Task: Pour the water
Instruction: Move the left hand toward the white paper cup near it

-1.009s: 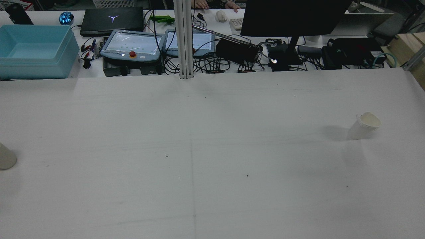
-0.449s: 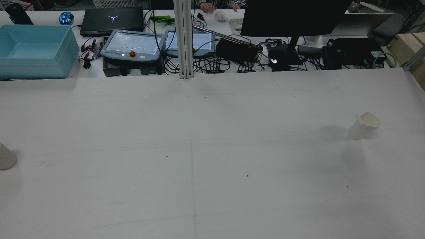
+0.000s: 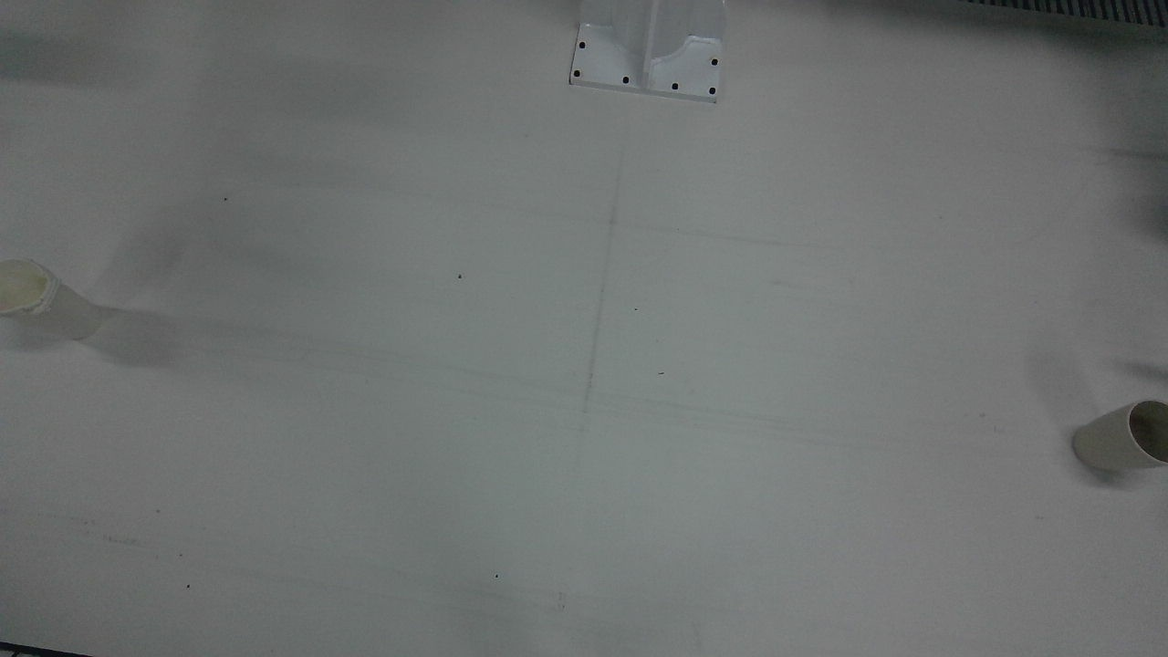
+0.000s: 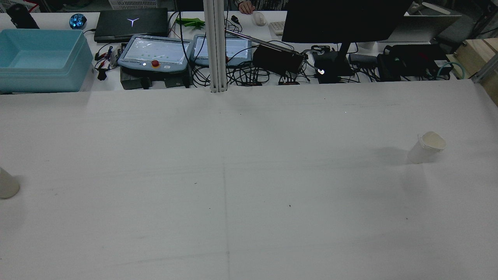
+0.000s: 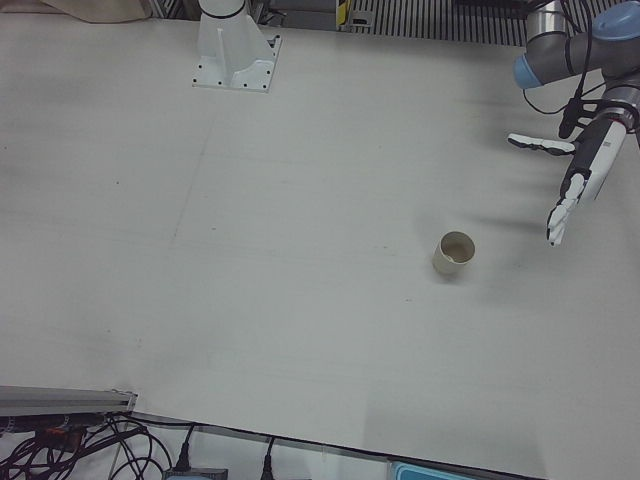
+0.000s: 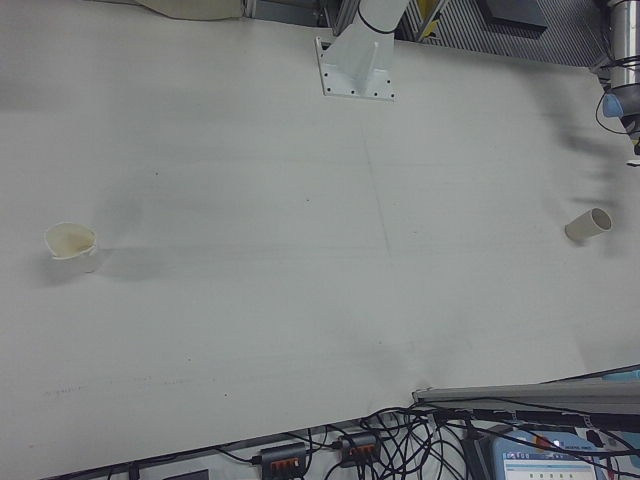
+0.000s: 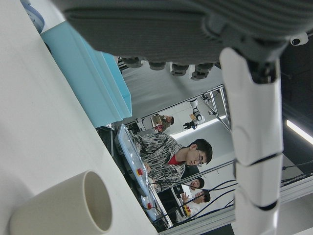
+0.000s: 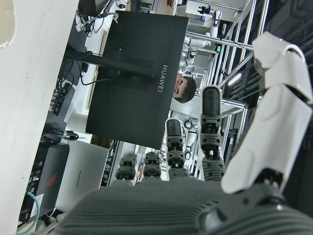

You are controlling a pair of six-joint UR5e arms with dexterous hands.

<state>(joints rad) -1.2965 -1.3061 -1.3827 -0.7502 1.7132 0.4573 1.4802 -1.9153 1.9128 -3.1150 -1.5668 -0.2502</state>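
Observation:
A plain paper cup (image 5: 455,253) stands upright on the white table on my left side. It also shows at the edges of the rear view (image 4: 7,184) and the front view (image 3: 1127,436), and close by in the left hand view (image 7: 63,208). My left hand (image 5: 580,170) hovers open with its fingers stretched out, apart from this cup. A second paper cup with a crumpled rim (image 4: 426,147) stands on my right side and shows in the right-front view (image 6: 70,245). My right hand (image 8: 220,147) shows only in its own view, open and empty. The cups' contents cannot be told.
The white table (image 4: 233,175) has a white post base (image 3: 648,55) at its robot-side edge. Beyond the far edge stand a blue bin (image 4: 41,58), two teach pendants (image 4: 155,52), cables and a black monitor (image 4: 342,19).
Nothing on the table has moved. Only a person's hand on the far desk has shifted.

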